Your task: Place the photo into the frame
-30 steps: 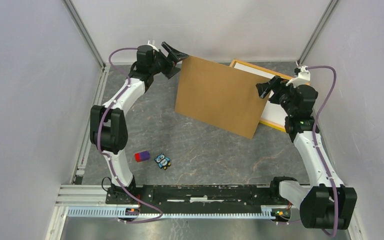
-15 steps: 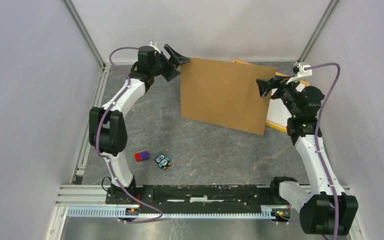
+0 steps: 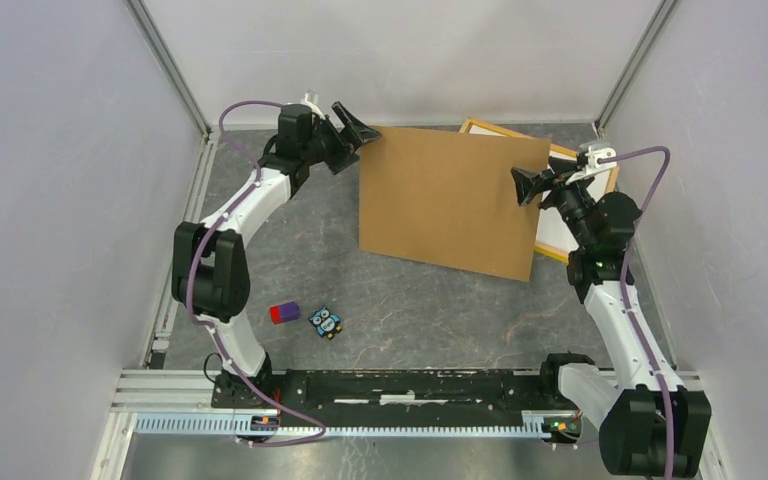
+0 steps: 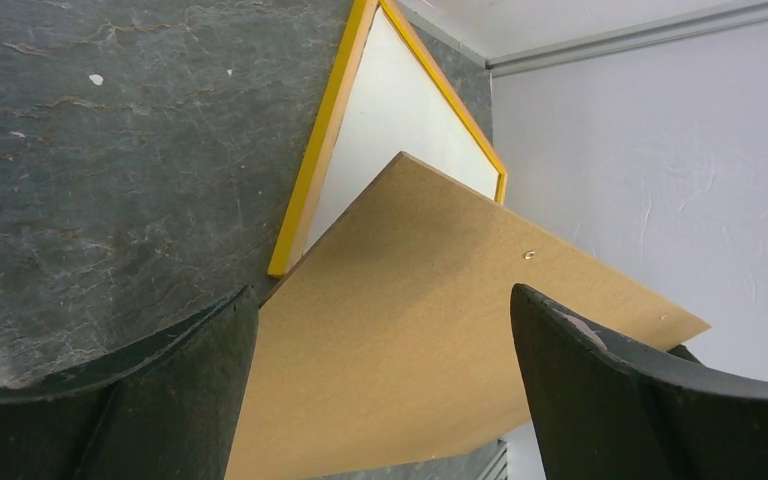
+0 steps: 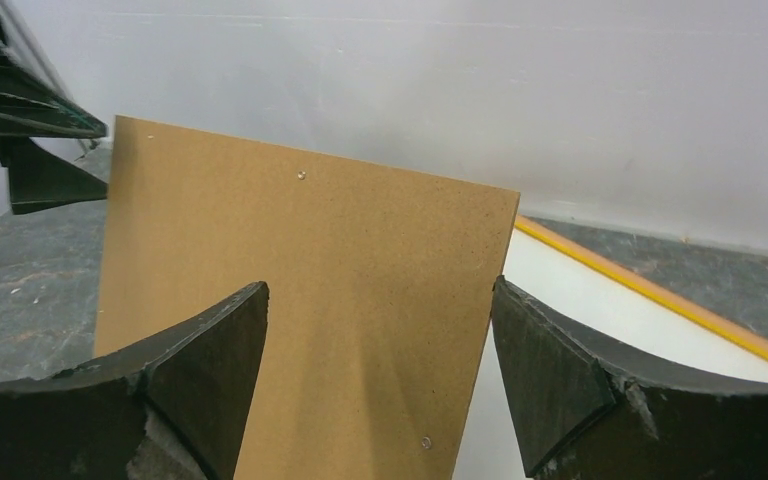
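Note:
The frame [image 3: 480,127] with its thin yellow border lies flat at the back right. Inside the border is a plain white sheet [image 3: 558,228], which looks like the photo lying back side up. A brown hardboard panel [image 3: 445,195] is tilted over most of the frame [image 4: 325,130] and hides its left part. My left gripper [image 3: 355,140] is open at the panel's far left corner, the panel [image 4: 440,330] spreading between its fingers. My right gripper [image 3: 535,180] is open at the panel's right edge. That edge [image 5: 490,300] touches its right finger, beside the white sheet [image 5: 600,320].
A purple-and-red block [image 3: 283,313] and a small owl figure [image 3: 326,322] lie on the dark tabletop at the near left. Grey walls close in the back and both sides. The arms' base rail [image 3: 390,390] runs along the near edge.
The brown panel has turned, still covering part of the frame. My left gripper followed its corner slightly toward the near side. My right gripper rose slightly at the panel's right edge.

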Robot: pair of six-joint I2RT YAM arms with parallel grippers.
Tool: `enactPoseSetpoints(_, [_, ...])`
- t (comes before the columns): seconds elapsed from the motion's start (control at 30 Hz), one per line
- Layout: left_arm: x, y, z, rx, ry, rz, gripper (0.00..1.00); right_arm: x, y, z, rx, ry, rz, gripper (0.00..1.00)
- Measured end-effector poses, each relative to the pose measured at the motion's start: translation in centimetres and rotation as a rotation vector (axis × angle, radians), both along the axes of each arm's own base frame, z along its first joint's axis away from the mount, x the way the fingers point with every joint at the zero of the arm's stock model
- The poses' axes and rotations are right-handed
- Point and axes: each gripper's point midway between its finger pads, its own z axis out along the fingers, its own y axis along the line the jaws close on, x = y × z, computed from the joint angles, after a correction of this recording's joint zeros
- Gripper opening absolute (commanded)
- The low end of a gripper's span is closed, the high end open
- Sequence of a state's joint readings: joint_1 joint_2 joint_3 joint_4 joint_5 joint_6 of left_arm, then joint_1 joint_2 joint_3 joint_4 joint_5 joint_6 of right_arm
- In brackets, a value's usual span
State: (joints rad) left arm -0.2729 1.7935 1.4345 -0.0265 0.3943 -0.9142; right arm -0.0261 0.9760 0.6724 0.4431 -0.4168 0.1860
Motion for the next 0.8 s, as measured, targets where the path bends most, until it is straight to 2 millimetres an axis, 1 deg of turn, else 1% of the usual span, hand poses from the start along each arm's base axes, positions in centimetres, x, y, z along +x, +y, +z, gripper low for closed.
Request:
enactPoseSetpoints(0.1, [-0.2,-0.3,0.0,-0.001,0.000,-0.007,0.97,0.3,-0.7,-1.2,0.014,0.035,-0.045,0.87])
enactPoseSetpoints(0.2, [-0.4,-0.9,0.1,-0.009,0.000,-0.014,0.97,1.2,-2.0,-3.2,0.040,0.111,-0.124,0.87])
enactPoseSetpoints(0.23, [-0.4,-1.1,0.2,-0.014,0.004,-0.016,0.97,1.7,-2.6,-4.7,0.048,0.161,-0.164,0.87])
enactPoseSetpoints(0.27, [-0.4,-1.3,0.1,-0.021,0.010,-0.016,0.97,1.9,-2.8,-5.2,0.050,0.177,-0.175,0.87])
enactPoseSetpoints(0.33, [0.0,-1.6,0.1,-0.039,0.018,-0.012,0.97,2.7,-3.5,-8.1,0.050,0.274,-0.220,0.87])
enactPoseSetpoints(0.4, [0.8,-2.0,-0.5,-0.057,0.032,-0.005,0.96,3.7,-4.0,-10.9,0.049,0.375,-0.252,0.87])
enactPoseSetpoints(0.43, [1.1,-2.2,-1.0,-0.062,0.045,-0.003,0.96,4.0,-4.2,-12.6,0.046,0.432,-0.262,0.87])
enactPoseSetpoints(0.47, [1.4,-2.3,-1.6,-0.064,0.057,-0.001,0.96,4.2,-4.3,-13.8,0.044,0.473,-0.269,0.87])
enactPoseSetpoints(0.6, [2.4,-3.0,-4.9,-0.078,0.127,0.010,0.96,4.5,-4.8,-18.1,0.041,0.621,-0.301,0.87])
enactPoseSetpoints(0.7, [3.1,-3.3,-7.3,-0.079,0.178,0.019,0.96,5.1,-5.1,-19.6,0.036,0.687,-0.320,0.88])
enactPoseSetpoints(0.8, [4.1,-3.6,-9.3,-0.075,0.207,0.026,0.96,6.4,-5.4,-20.0,0.030,0.714,-0.336,0.88])
